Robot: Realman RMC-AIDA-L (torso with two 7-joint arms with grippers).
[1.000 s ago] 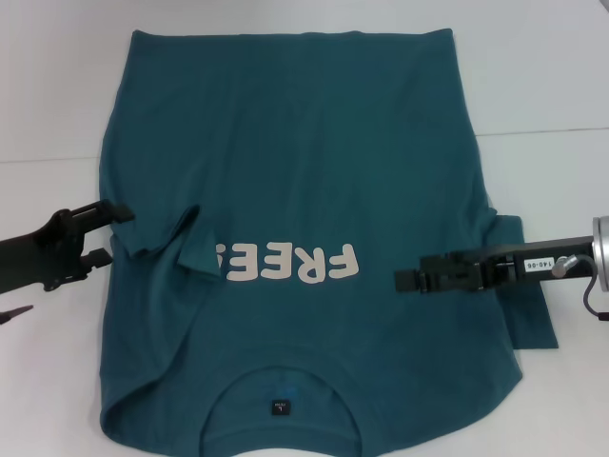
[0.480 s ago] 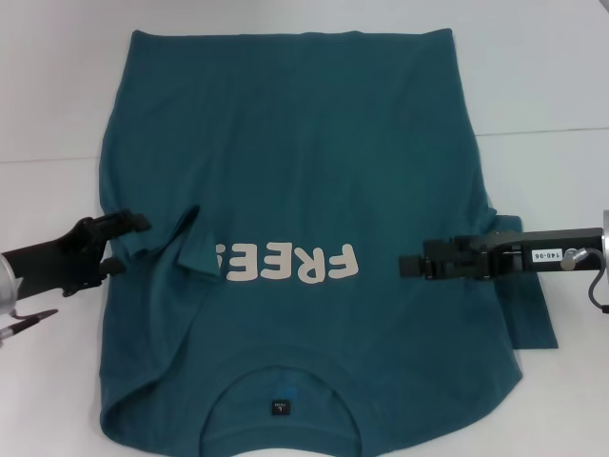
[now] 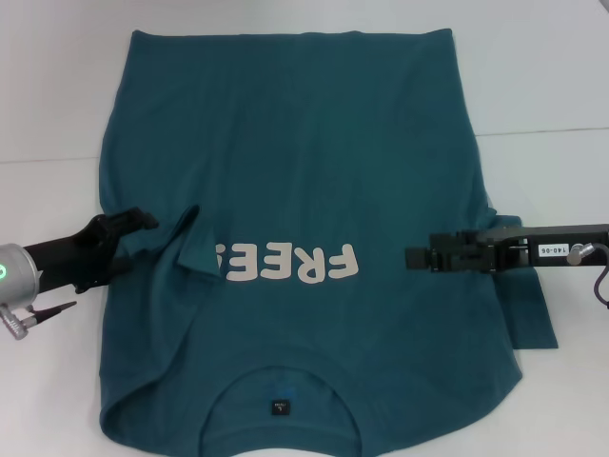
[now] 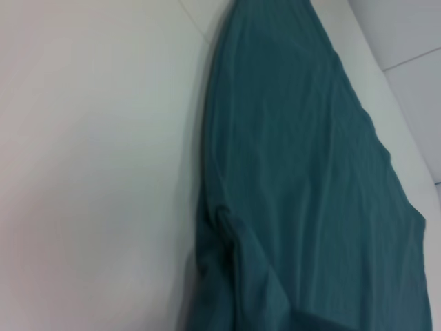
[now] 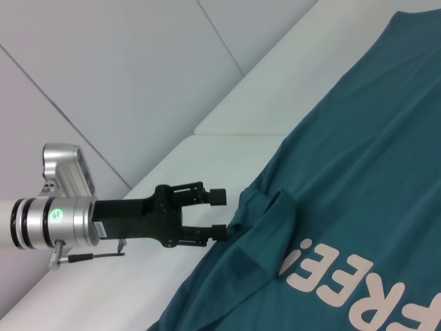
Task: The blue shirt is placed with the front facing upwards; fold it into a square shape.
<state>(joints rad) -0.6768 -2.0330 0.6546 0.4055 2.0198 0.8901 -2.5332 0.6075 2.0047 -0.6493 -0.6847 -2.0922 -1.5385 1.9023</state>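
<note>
A dark teal-blue short-sleeved cotton T-shirt (image 3: 304, 171) lies flat, front up, on a plain white table (image 3: 57, 86), filling most of the head view. Its collar end is nearest the robot, and the round collar with a small dark tag (image 3: 279, 407) is cut off by the lower edge of the picture, so the very nearest hem of the neck cannot be seen. Just beyond it the white block "FREE!" print (image 3: 303, 264) reads upside down, and its last mark is partly hidden under the shirt's folded-in sleeve (image 3: 186, 243) on the robot's left. That sleeve lies bunched over the chest. The black left gripper (image 3: 128, 243) sits at the shirt's left edge beside this sleeve, its two fingers spread apart on either side of the cloth edge; whether they touch the fabric is hard to make out. In the right wrist view the same gripper (image 5: 219, 215) shows open-jawed at the shirt's border. The left wrist view shows only the shirt's side edge and bare table, with none of its own fingers. On the other side, the black right gripper (image 3: 417, 257) reaches in over the shirt's right half, level with the print; its fingers look close together, but they are open. The right sleeve (image 3: 533, 305) lies spread outward beneath that arm. Farther off, the shirt's bottom hem (image 3: 285, 34) lies straight, with bare white table beyond it and along both sides.
</note>
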